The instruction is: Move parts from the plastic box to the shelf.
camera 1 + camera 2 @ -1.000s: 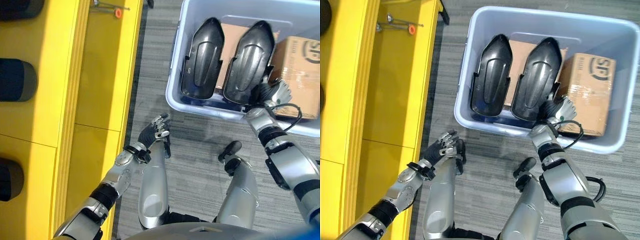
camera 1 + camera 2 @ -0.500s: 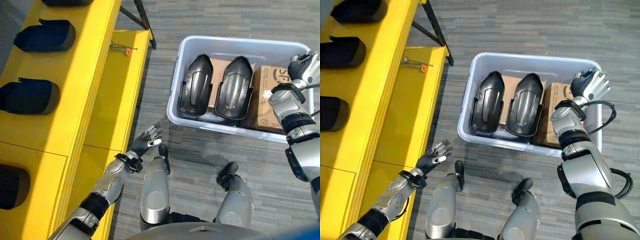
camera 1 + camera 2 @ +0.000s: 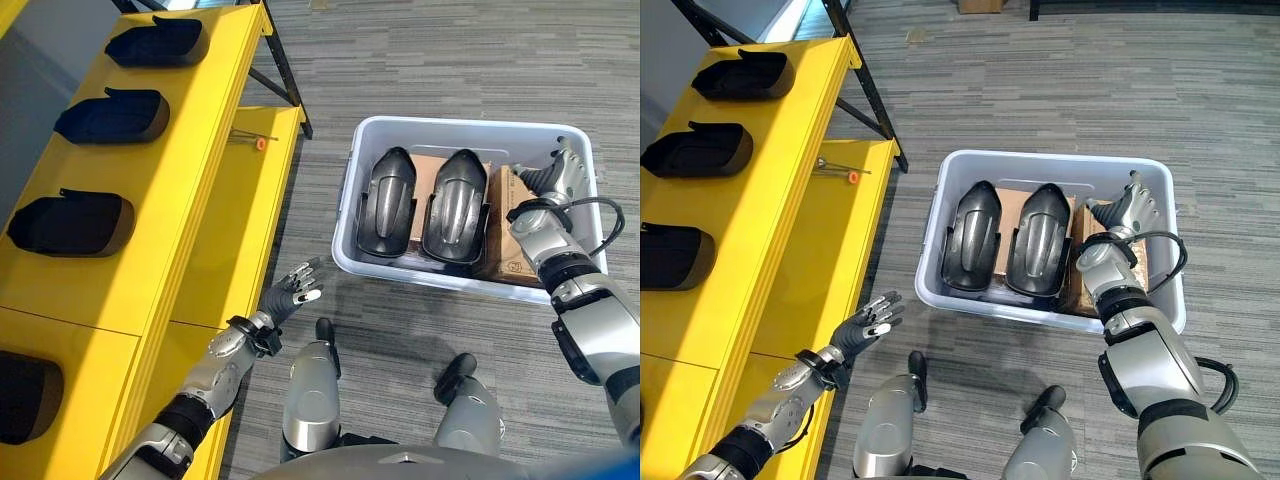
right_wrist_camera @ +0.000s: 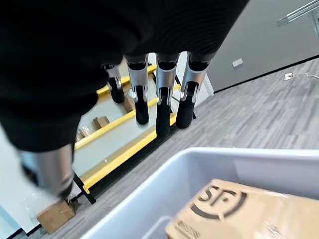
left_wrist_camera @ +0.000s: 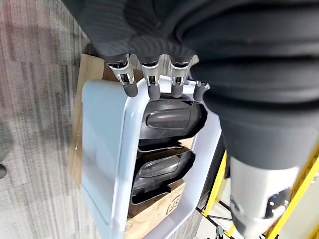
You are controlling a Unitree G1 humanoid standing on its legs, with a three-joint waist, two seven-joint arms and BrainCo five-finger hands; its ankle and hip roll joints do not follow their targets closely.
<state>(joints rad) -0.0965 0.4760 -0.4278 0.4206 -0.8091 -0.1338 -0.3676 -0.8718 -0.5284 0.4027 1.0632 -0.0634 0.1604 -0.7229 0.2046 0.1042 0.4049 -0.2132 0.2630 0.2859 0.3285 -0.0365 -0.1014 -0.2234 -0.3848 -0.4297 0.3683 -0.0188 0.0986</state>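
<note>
A pale blue plastic box (image 3: 450, 125) stands on the grey floor. Two black moulded parts (image 3: 387, 203) (image 3: 455, 207) lie side by side in it, with a cardboard box (image 3: 515, 255) to their right. My right hand (image 3: 555, 175) hovers over that cardboard box near the far right corner, open and empty, its fingers (image 4: 164, 99) straight. My left hand (image 3: 290, 292) is open over the floor between the yellow shelf (image 3: 200, 170) and the box, holding nothing. Several black parts (image 3: 113, 116) (image 3: 72, 222) sit in a row on the shelf's top.
A lower yellow shelf board (image 3: 240, 230) juts out towards the box and carries a thin tool with an orange tip (image 3: 258, 142). A black shelf leg (image 3: 285, 70) slants down to the floor behind it. Grey carpet surrounds the box.
The camera view has widened and shifted. My right hand has left the near end of the right-hand black part and now hangs over the cardboard box. The left hand stays open.
</note>
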